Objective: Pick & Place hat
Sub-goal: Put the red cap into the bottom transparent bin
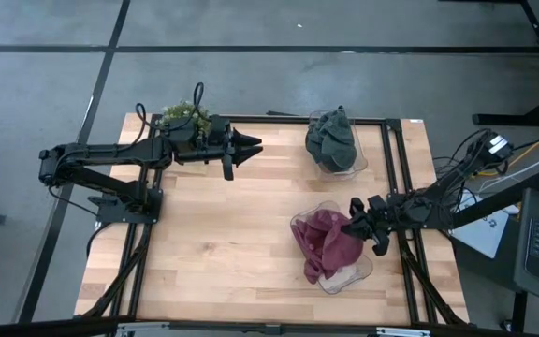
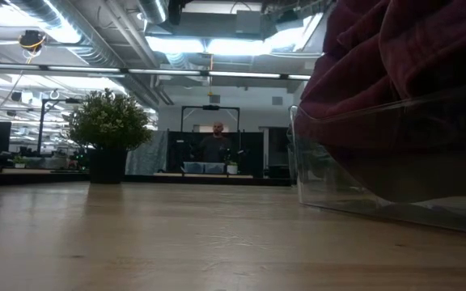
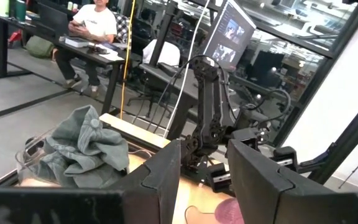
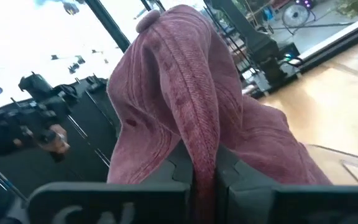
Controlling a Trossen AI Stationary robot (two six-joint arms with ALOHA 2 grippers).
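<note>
Noted a maroon ribbed-corduroy hat (image 1: 327, 245), crumpled, held up by the right gripper over a shallow clear plastic tray (image 1: 352, 276) at the near right of the pale wooden tabletop (image 1: 213, 234). Found the right gripper (image 1: 352, 223) at the hat's right edge, fingers together and clamped on a raised fold of the maroon cloth; confirmed in the right wrist view, the fold pinched between the two dark fingers (image 4: 166, 174) and the hat (image 4: 179, 112) bulging beyond them, crown button uppermost. Judged the hat bunched with no clear long axis; bulk lay to the left of the gripper in the high view, toward the table's centre.

Saw the left gripper (image 1: 251, 146) well apart, at the far side of the table beside a small green potted plant (image 1: 185, 120), fingers (image 3: 160, 180) standing partly apart on nothing, pointed toward a grey-green crumpled hat (image 1: 333, 140) in a second clear plastic tray (image 1: 356, 167) at the far right. Same grey-green hat (image 3: 82, 146) visible ahead of it in the left wrist view.

Judged the right arm far the nearer to the maroon hat and already gripping it; the hat already lifted, cloth trailing leftward and down from the pinch. Could not tell the intended place-down spot. Noted the risk of the trailing cloth dragging the light tray.
</note>
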